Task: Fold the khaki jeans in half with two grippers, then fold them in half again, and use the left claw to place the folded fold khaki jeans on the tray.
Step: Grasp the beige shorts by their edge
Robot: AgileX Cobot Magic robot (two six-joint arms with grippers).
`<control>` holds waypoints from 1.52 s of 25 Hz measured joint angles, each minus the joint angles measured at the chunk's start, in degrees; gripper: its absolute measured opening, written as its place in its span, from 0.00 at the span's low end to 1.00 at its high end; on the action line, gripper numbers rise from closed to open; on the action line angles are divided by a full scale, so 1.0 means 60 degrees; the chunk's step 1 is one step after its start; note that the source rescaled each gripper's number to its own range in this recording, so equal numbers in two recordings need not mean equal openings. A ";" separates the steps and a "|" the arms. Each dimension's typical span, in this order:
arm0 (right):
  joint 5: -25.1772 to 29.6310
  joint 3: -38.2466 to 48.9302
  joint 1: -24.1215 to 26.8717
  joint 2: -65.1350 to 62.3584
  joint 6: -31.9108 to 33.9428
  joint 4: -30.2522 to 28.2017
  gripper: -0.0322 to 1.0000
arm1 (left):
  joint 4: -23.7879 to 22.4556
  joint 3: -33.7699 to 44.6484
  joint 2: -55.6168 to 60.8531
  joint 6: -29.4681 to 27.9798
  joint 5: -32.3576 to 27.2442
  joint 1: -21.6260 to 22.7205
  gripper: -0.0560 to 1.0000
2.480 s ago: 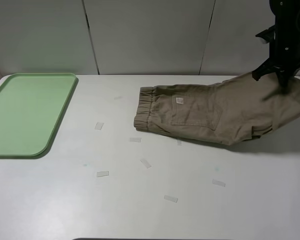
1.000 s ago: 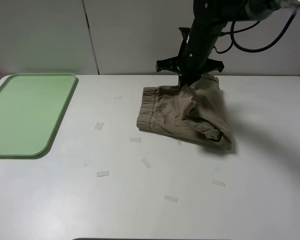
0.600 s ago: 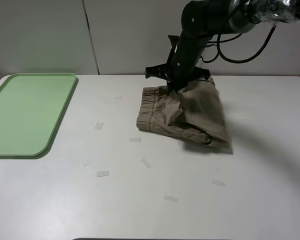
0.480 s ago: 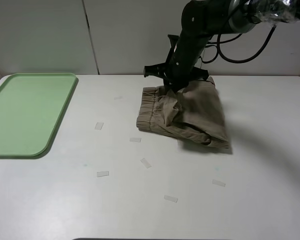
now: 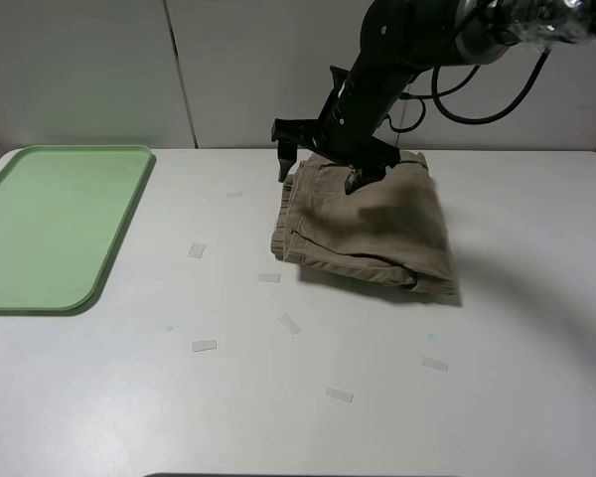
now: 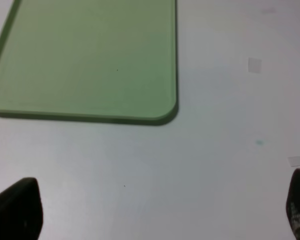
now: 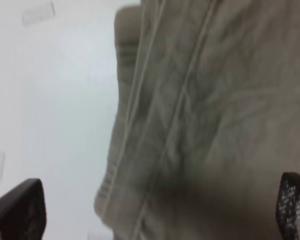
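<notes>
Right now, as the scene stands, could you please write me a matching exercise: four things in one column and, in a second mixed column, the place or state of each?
Column one
1. khaki shorts
2. pale-green tray
3. right gripper
4. left gripper

Column two
A. open, over the bare table near a tray corner
B. folded, lying at the back middle of the table
C. nothing on it, at the table's left edge
D. open, just above the folded cloth

Pairs: 1-B, 2-C, 3-D, 4-A

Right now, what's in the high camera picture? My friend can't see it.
A black robot arm hangs its open pincer over folded khaki jeans on a white table. A pale-green tray lies apart on the view's left.
</notes>
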State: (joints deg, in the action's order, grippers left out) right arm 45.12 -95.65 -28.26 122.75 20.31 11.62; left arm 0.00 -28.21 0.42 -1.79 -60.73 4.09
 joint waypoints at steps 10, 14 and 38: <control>0.2975 0.0000 0.0000 -0.1482 -0.2273 -0.1102 1.00 | 0.0000 0.0000 0.0000 0.0000 0.0000 0.0000 0.97; 0.3910 0.0010 0.0000 -0.1712 -0.3005 -0.1275 1.00 | 0.0000 0.0000 0.0000 0.0000 0.0000 0.0000 0.97; 0.4071 0.6426 -0.0101 -0.8307 -0.3631 -0.1281 1.00 | 0.0000 0.0000 0.0000 0.0000 0.0000 0.0000 0.97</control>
State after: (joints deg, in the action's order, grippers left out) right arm 69.55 -57.09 -28.87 72.91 -1.47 3.94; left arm 0.00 -28.21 0.42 -1.79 -60.73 4.09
